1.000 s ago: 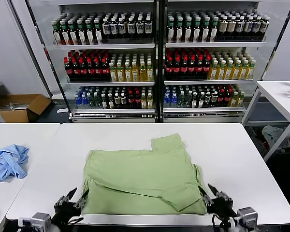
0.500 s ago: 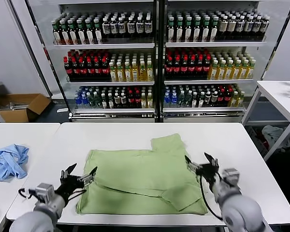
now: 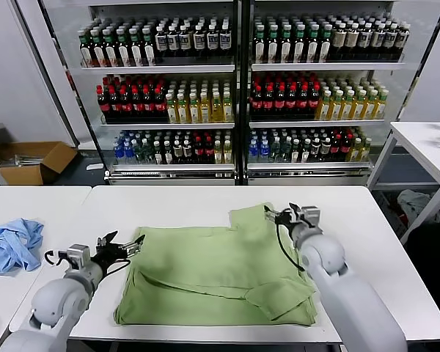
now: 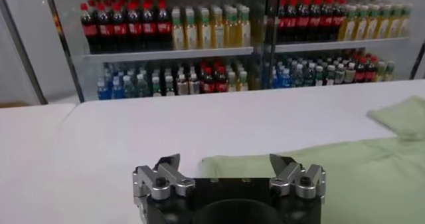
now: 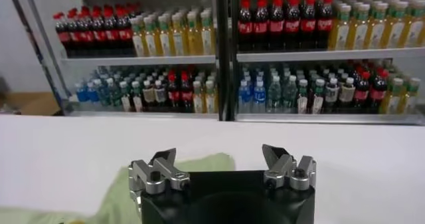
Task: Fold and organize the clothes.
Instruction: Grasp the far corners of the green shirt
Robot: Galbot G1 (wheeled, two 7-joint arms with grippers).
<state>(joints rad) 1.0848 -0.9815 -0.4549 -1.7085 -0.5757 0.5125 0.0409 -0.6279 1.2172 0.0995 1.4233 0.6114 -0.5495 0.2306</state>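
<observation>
shirt (image 3: 220, 275) light green, partly folded, rumpled | left tool (image 3: 122, 246) spread | right tool (image 3: 284, 215) spread

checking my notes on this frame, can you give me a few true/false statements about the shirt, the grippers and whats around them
1. The green shirt lies spread on the white table. True.
2. The left gripper is clamped on a blue garment. False: it is open, at the shirt's far left corner, holding nothing.
3. The right gripper is open, over the sleeve end on the shirt's far right side. True.
4. The light blue garment lies on top of the green shirt. False: it sits on a separate table to the left.
5. Shelves of bottles stand behind the table. True.
6. Both grippers hang off the table's near edge. False: both are over the shirt's far side.
</observation>
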